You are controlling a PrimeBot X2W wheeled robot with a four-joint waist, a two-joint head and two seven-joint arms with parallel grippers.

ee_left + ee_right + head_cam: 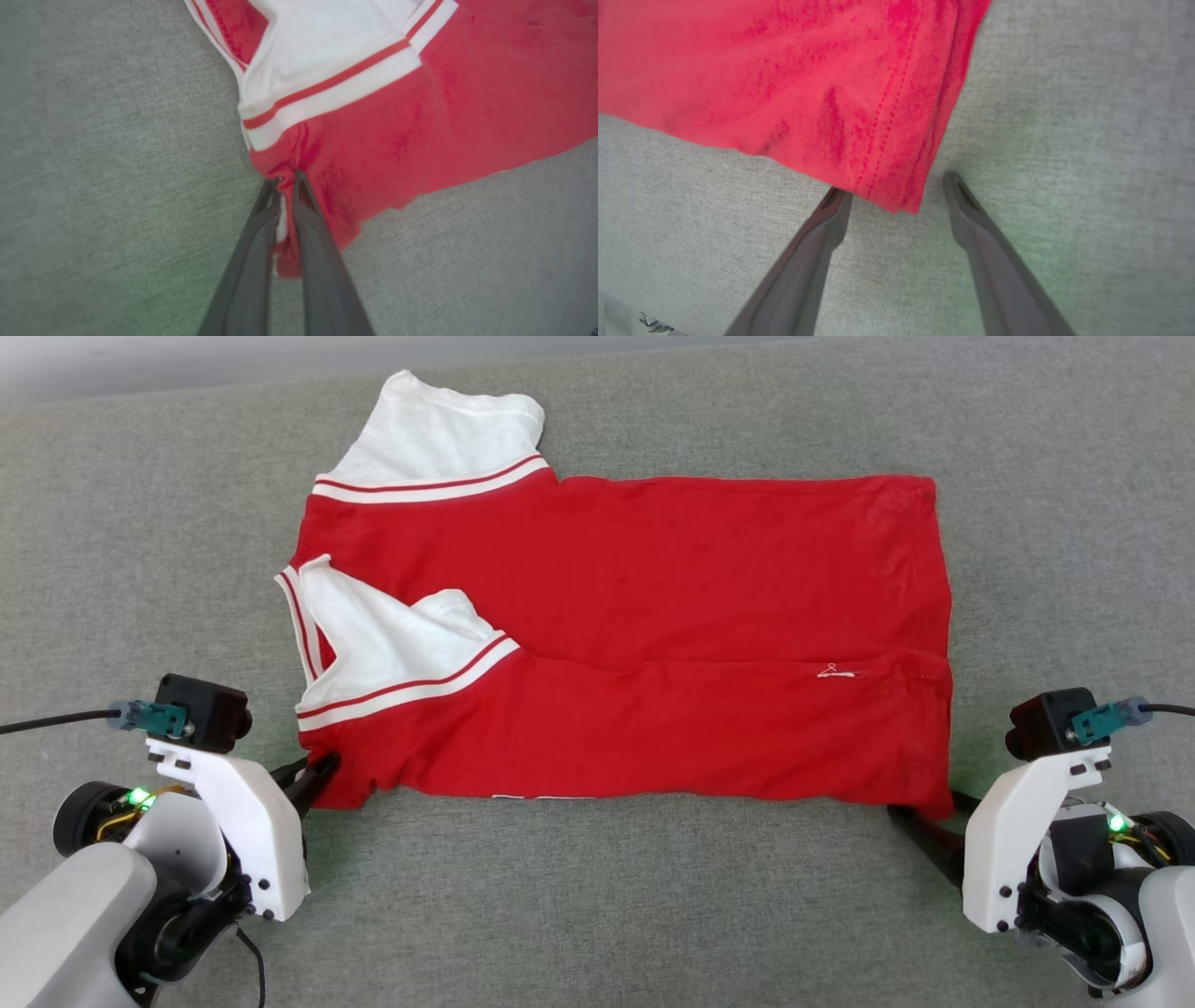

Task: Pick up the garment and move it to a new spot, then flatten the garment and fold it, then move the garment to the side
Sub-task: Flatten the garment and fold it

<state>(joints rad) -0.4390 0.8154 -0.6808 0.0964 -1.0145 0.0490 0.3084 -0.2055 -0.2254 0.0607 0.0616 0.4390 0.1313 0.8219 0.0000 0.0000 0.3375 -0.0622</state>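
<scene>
Gotta snap the empty, wide-open right gripper (895,184) jaws onto the garment (653,569) hem corner, matching the left gripper (286,177) pinched shut on it.

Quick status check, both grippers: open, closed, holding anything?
Left gripper: closed, pinching the garment at its near sleeve-side corner.
Right gripper: open, fingers either side of the hem corner, not gripping.
</scene>
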